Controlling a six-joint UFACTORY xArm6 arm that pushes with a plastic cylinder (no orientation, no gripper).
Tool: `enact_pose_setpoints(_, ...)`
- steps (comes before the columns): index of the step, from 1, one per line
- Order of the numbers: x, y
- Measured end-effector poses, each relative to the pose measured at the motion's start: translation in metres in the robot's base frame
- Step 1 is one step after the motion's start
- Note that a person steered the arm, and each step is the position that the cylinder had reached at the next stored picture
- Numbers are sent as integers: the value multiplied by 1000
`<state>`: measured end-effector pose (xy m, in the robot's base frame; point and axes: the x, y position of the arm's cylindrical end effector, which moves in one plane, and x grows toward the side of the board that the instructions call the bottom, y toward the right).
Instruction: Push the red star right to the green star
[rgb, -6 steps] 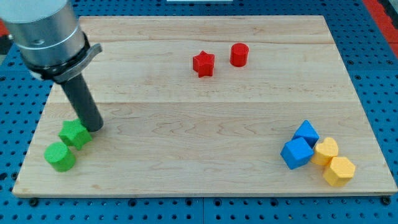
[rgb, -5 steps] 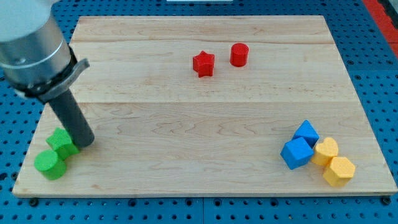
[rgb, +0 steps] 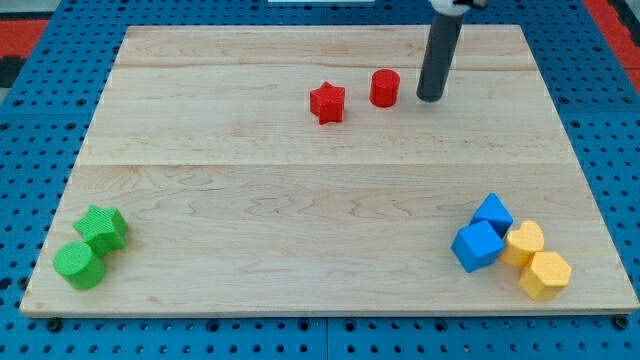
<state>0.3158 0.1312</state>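
The red star (rgb: 327, 102) lies on the wooden board near the view's top, just left of centre. A red cylinder (rgb: 384, 88) stands close to its right. The green star (rgb: 102, 229) lies at the view's bottom left, touching a green cylinder (rgb: 78, 265) below it. My tip (rgb: 430, 97) rests on the board to the right of the red cylinder, a small gap away, and further right of the red star.
A blue cube, a blue triangle and two yellow blocks (rgb: 525, 242) (rgb: 546, 274) sit clustered at the view's bottom right. The wooden board (rgb: 300, 200) lies on a blue perforated table.
My tip has left the green blocks at the bottom left and jumped to the top right, beside the red cylinder. The green star and cylinder were nudged down and left.
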Motion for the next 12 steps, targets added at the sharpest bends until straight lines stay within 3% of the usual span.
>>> enact_pose_setpoints(1,-19,-34)
enact_pose_setpoints(4,15,-156)
enact_pose_setpoints(6,126,-165)
enact_pose_setpoints(7,102,-187)
enact_pose_setpoints(9,102,-92)
enact_pose_setpoints(10,149,-85)
enact_pose_setpoints(11,173,-122)
enact_pose_setpoints(12,176,-208)
